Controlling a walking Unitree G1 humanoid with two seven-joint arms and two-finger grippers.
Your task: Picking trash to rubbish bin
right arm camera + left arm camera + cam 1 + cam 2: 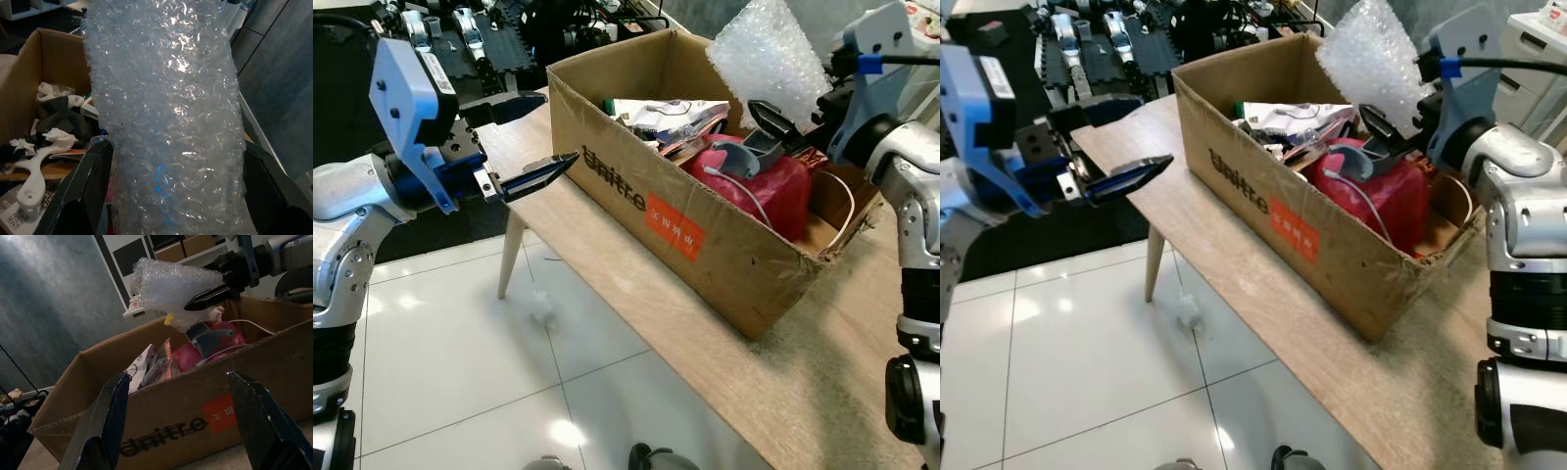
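Note:
A brown cardboard box (656, 211) printed "Unitree" stands on a wooden table (607, 259). It holds a red bag (778, 191) with a white cable, a grey part (751, 157) and packets and papers (671, 113). Over the box's far right end, my right gripper (178, 149) is shut on a big roll of bubble wrap (769, 59), which rises clear of the rim. My left gripper (558, 127) stands open by the box's near left corner, nothing between its fingers (112, 416).
White tiled floor lies left of the table, with a small pale scrap (1190, 313) near a table leg (511, 255). Black equipment (480, 29) is piled behind the table at the far left. The table's near edge runs diagonally in front of the box.

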